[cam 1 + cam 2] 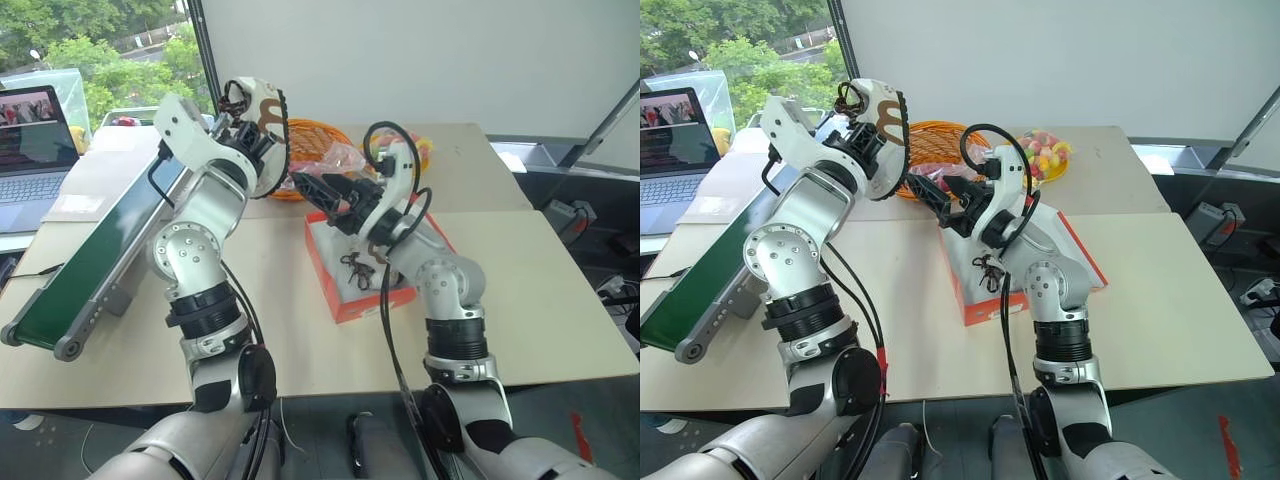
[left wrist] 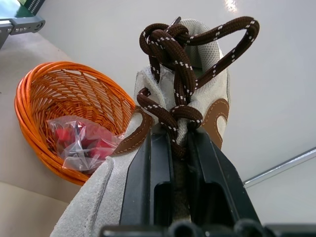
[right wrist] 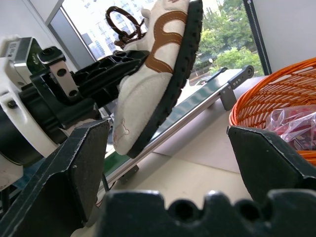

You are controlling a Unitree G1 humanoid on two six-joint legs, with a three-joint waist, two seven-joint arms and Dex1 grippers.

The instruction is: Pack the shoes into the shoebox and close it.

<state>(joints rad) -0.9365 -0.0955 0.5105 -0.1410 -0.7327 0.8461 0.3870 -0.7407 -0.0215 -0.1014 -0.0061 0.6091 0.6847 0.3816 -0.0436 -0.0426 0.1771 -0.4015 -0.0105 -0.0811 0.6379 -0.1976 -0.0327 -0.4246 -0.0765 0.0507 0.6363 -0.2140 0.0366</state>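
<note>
Raised above a beige table (image 1: 560, 300): a whitish suede shoe (image 1: 883, 115) with tan trim, black sole and brown speckled laces, clamped in the left gripper (image 1: 245, 125), whose two black fingers (image 2: 148, 182) press together on the shoe's upper just beside the laces. Shoe tilted on its side, sole facing the right gripper (image 1: 318, 190).

Right gripper held level, just beside the raised shoe, its two black fingers (image 3: 74, 168) spread wide apart with nothing between them; shoe sole seen through the gap in the right wrist view, not touching either finger.

Below the right arm, on the table: the orange-red shoebox (image 1: 345, 300), open, white inside, largely hidden by the arm. Inside it, a tangle of dark laces (image 1: 355, 268) of a second shoe; the rest of that shoe cannot be made out.

Behind the grippers: a round orange wicker basket (image 2: 64, 98) holding a clear plastic bag of red pieces (image 2: 79, 143). Further back on the right side, a yellow dish of colourful sweets (image 1: 1045, 150).

On the left side of the table: a long green conveyor belt (image 1: 90, 265) lying aslant, and beyond it an open laptop (image 1: 35, 150) near a window with trees outside.
</note>
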